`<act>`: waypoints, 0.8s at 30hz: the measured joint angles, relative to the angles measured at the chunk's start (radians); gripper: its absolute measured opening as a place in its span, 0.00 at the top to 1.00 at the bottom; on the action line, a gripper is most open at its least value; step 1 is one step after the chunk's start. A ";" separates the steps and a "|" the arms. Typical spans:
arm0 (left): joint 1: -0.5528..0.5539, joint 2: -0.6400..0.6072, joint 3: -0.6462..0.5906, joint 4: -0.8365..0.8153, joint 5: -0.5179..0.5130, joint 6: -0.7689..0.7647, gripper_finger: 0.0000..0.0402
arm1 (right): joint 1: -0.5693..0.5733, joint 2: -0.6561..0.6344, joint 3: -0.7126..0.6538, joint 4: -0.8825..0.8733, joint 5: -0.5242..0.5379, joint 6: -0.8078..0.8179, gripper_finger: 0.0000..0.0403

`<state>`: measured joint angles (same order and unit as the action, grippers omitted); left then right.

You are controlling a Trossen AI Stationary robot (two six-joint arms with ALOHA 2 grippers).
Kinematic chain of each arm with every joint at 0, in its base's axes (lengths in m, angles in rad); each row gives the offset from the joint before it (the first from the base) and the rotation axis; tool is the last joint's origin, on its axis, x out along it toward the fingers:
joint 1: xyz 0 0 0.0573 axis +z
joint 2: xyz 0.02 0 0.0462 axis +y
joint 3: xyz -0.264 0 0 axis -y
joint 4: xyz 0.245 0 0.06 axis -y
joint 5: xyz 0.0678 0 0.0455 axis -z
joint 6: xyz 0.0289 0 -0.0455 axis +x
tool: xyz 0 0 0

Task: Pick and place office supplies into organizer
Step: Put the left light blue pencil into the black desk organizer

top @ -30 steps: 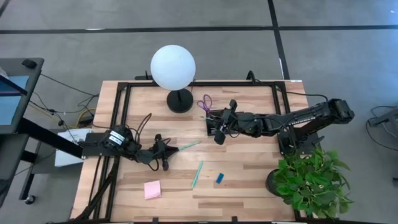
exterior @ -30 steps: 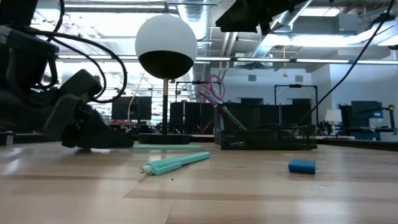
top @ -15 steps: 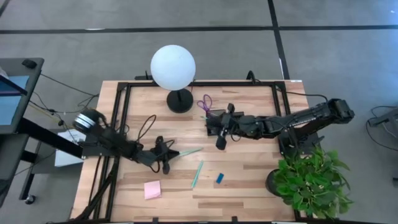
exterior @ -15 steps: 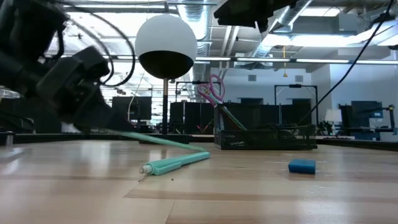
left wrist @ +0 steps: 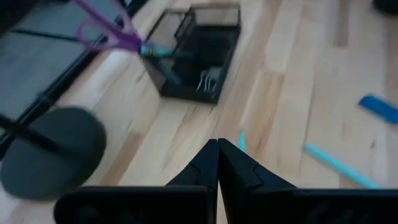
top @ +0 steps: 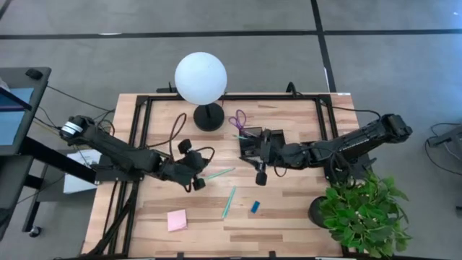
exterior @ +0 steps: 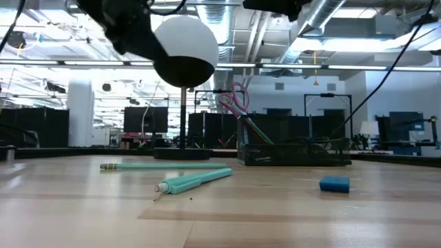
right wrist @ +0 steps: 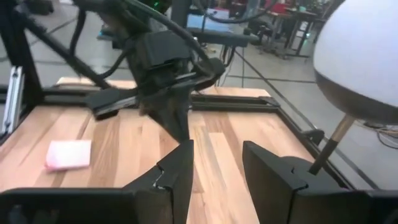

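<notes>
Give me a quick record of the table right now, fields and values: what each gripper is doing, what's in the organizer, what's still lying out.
left gripper: shut, empty, raised above the table
right gripper: open, empty, beside the organizer
black mesh organizer: holds purple-handled scissors
on the wood: two thin teal pens, small blue eraser, pink sticky-note pad
others: white globe lamp, green leafy plant
</notes>
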<state>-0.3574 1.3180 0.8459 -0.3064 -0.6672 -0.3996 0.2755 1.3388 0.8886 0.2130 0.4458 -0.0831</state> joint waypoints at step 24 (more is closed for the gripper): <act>-0.150 0.157 -0.575 0.719 0.060 -0.247 1.00 | 0.067 0.002 0.000 -0.113 -0.001 0.108 0.67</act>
<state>-0.5073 1.4750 0.2714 0.4129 -0.6068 -0.6470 0.3428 1.3403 0.8883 0.1002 0.4450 0.0253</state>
